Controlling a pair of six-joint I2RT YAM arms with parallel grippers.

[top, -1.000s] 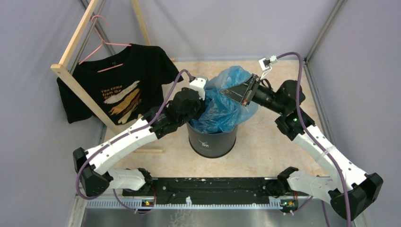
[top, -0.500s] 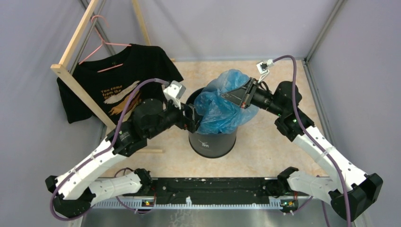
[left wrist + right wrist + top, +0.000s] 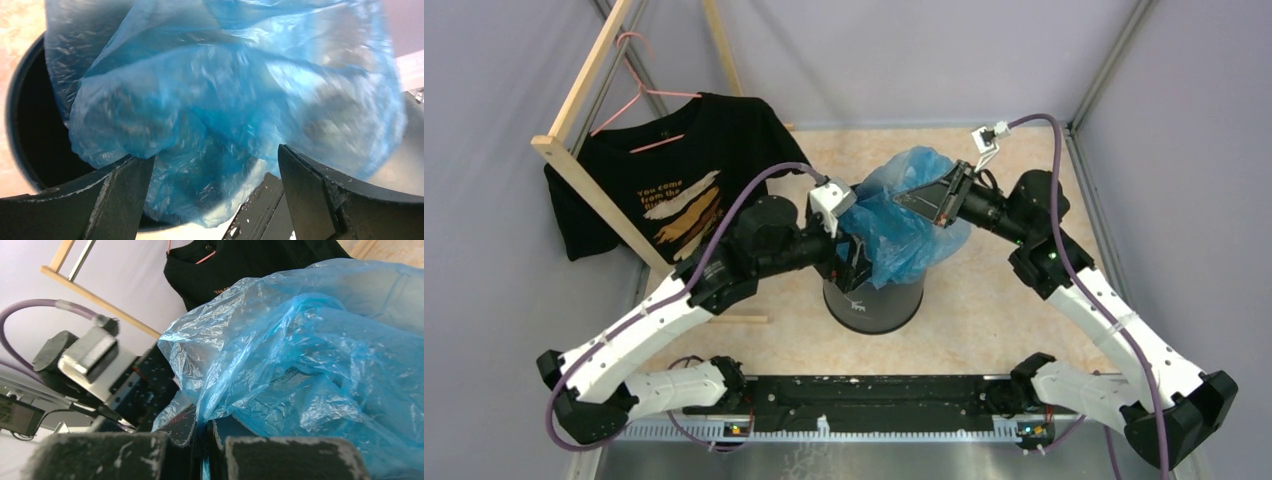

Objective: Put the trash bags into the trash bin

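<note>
My left gripper (image 3: 214,157) stands wide open, its two black fingers (image 3: 120,195) spread far apart and closed on nothing. The trash bag (image 3: 904,225) bulges in the gap just beyond the tips, but I cannot tell whether the plastic touches either pad. My right gripper (image 3: 205,432) is pinched all but closed, with a fold of the blue film caught in the thin slit between its pads, so that hand has hold of the bag. From above, the left jaws hover at about nine o'clock on the mouth of the trash bin (image 3: 874,300), and the right jaws sit higher, at about one o'clock from it, gripping the bag near its top. The bag itself is a crumpled, translucent heap: its lower part is down inside the bin, and the rest billows up and spills over the rim toward two o'clock. In my left wrist view the dark hollow of the bin shows at nine o'clock beside the plastic. The bin stands upright in the middle of the table (image 3: 984,290), its white deer logo (image 3: 856,303) facing six o'clock. Well apart, at ten o'clock from the bin, a black T-shirt (image 3: 674,180) hangs on a pink hanger (image 3: 639,95) from a wooden rack (image 3: 584,170).
</note>
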